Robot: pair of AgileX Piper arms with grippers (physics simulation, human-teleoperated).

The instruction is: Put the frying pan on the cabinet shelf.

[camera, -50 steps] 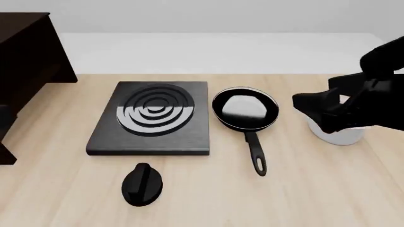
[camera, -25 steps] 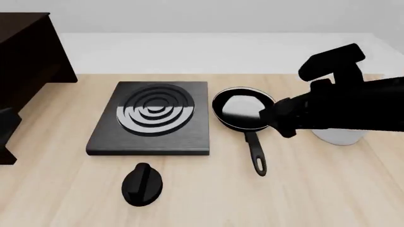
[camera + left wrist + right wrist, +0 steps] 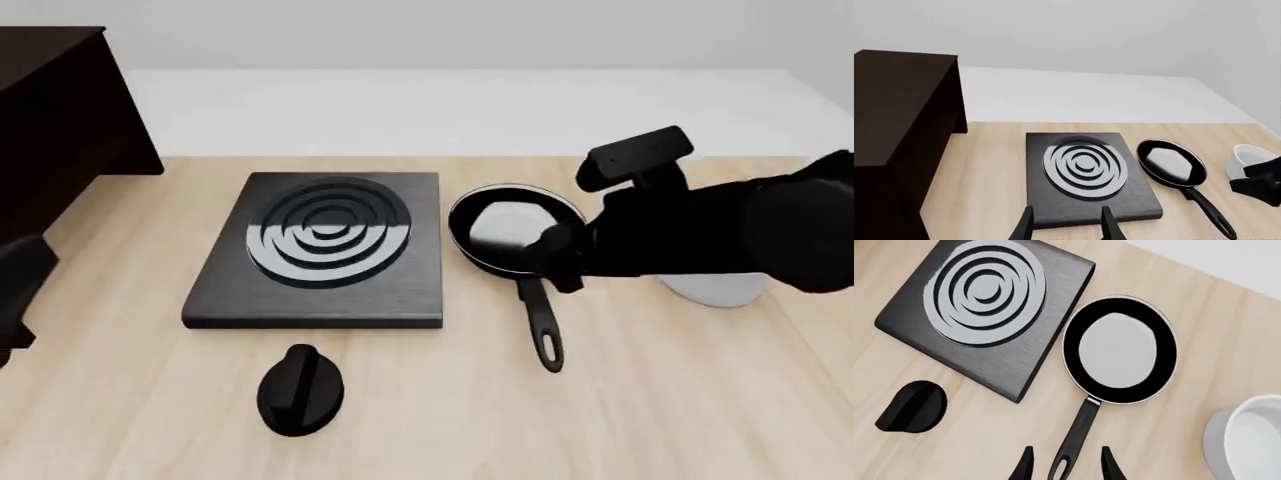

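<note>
Right gripper (image 3: 1064, 465) over the frying pan (image 3: 1119, 351) handle, jaws wide and straddling it, aligned for grasping. Left gripper (image 3: 1065, 225) idle near the table's near edge, jaws wide, empty.

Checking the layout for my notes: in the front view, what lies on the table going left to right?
Cabinet → stove plate → pan → bowl, mostly hidden behind the right arm. The black knob sits in front of the stove plate, so it is left out of the order.
</note>
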